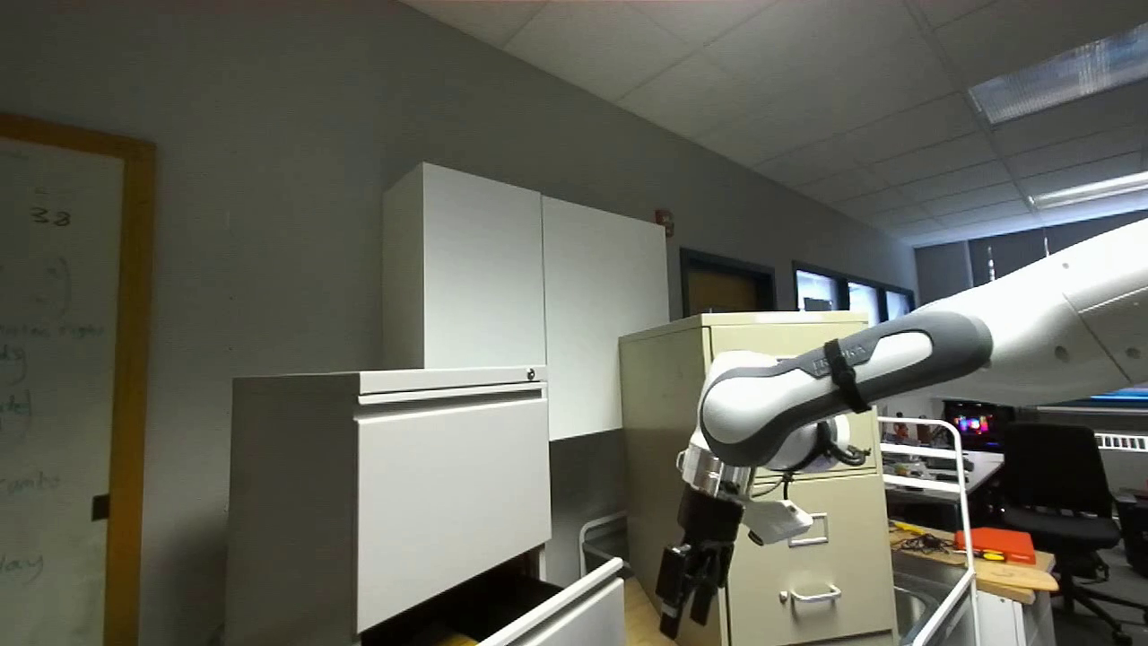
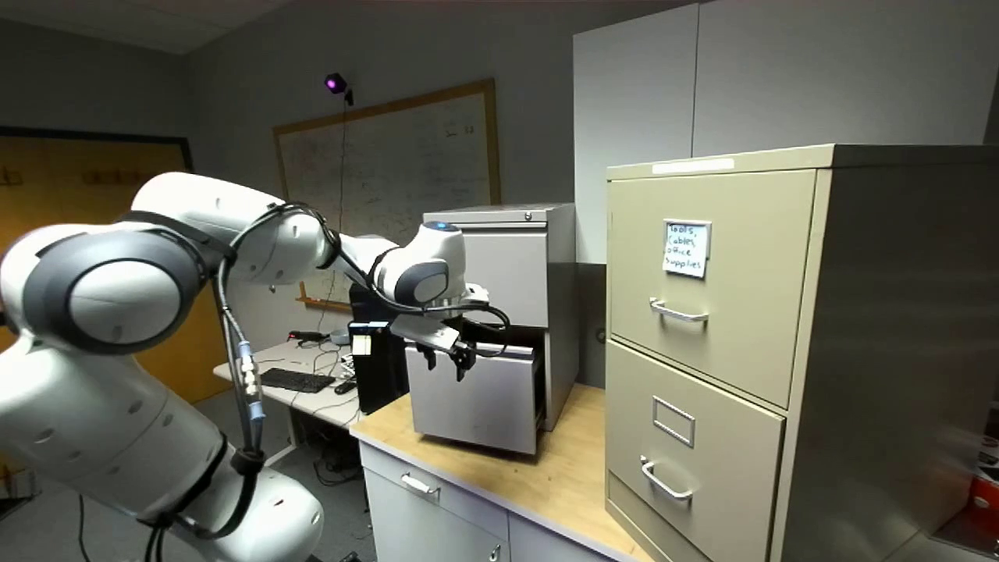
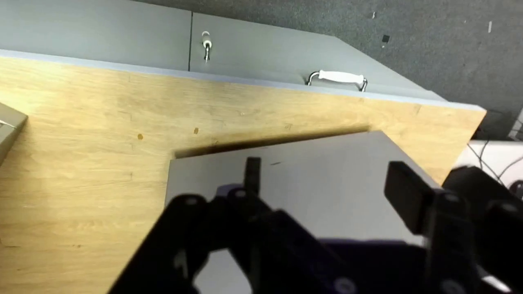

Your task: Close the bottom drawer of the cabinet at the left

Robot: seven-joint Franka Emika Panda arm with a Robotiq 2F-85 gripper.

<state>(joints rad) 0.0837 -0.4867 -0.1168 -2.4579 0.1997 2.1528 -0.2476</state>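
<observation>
Observed bottom drawer (image 2: 472, 410) jutting from front of cabinet (image 2: 511, 269), over desk (image 2: 577, 468), with long axis across cabinet's width. Observed fingers (image 3: 408, 196) wide apart, farther out from cabinet than bottom drawer; unable to confirm contact. Judged next: push bottom drawer inward, straight toward cabinet.

FRONT: in an exterior view I see a gap between my gripper (image 1: 684, 619) and the bottom drawer (image 1: 587, 624) jutting out | SIDE: wooden counter (image 2: 575, 443) gives me a lane, the beige filing cabinet (image 2: 769, 351) walling it off | TOP: drawer gapes upward; upper drawer front (image 1: 453, 502) of the cabinet (image 1: 291, 511) blocks behind
</observation>
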